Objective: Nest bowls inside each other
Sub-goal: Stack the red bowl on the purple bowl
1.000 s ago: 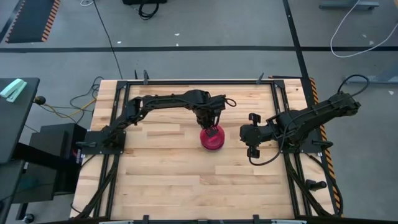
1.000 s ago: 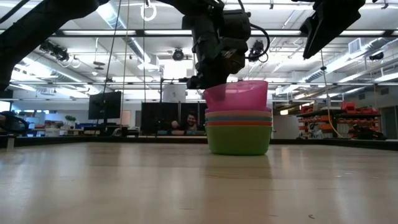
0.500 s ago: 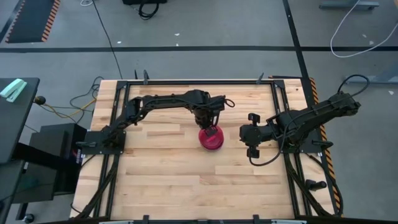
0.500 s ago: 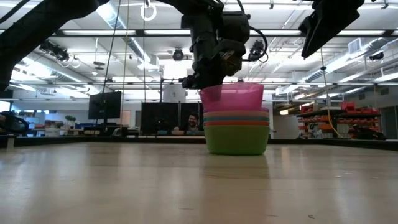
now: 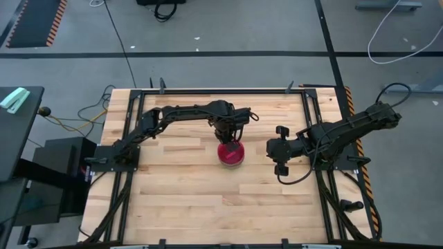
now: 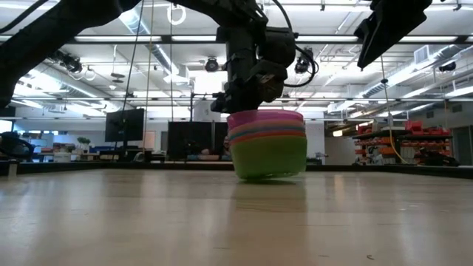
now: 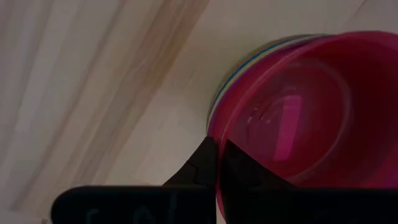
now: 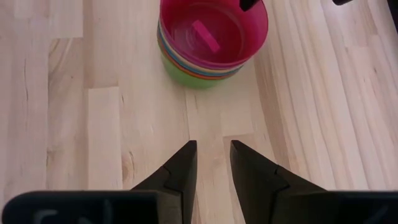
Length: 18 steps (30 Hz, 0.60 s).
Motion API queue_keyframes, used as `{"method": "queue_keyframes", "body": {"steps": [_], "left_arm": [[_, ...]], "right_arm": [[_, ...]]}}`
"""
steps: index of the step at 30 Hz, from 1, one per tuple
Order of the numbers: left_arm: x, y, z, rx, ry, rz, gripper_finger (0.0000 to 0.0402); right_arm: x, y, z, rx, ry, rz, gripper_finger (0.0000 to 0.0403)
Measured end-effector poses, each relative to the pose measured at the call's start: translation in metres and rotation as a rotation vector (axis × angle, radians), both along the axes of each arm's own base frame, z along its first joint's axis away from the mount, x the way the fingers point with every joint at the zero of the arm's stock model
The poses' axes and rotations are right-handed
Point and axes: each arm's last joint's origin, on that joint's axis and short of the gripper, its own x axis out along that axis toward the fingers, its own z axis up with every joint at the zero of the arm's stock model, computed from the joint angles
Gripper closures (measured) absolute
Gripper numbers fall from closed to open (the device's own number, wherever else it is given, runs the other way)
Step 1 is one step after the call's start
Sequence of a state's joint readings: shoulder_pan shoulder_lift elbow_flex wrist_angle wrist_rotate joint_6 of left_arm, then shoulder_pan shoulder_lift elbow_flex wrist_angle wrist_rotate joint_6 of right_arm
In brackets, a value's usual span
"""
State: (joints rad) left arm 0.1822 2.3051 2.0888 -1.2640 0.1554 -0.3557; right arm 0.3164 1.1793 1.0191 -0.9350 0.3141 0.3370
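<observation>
The bowls stand as one nested stack near the table's middle (image 5: 230, 153). A magenta-pink bowl (image 8: 214, 28) is on top, with thin coloured rims below it and a green bowl (image 6: 267, 159) at the bottom, resting on the wood. My left gripper (image 7: 216, 146) points down over the stack's far-left edge and is shut on the pink bowl. My right gripper (image 8: 210, 155) hangs open and empty to the right of the stack, well clear of it. My left gripper pinches the pink bowl's rim (image 7: 214, 127) on the stack's far-left side, with one finger (image 7: 199, 168) outside the wall and one (image 7: 245, 174) inside. The fingers come from above, pointing down. The pink bowl sits low in the stack, only its rim band (image 6: 266, 116) showing above the others.
The bare wooden tabletop (image 5: 187, 194) stretches all around the stack. Black frame rails (image 5: 304, 111) run along the table's edges. My right arm (image 5: 339, 135) reaches in from the right side.
My left gripper has gone down and a little toward the table's left edge, staying shut on the pink bowl. The pink bowl has sunk from standing high above the stack to sitting deep in it. The whole stack has slid slightly toward the left.
</observation>
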Motion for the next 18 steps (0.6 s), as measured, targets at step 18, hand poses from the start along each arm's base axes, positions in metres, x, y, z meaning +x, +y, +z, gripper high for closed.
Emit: {"method": "queue_keyframes", "body": {"steps": [18], "left_arm": [[0.0074,-0.0053,-0.0009,-0.089,-0.08,-0.046,0.0391]], "right_arm": [[0.0,0.0,0.0,0.0,0.0,0.0,0.0299]]}}
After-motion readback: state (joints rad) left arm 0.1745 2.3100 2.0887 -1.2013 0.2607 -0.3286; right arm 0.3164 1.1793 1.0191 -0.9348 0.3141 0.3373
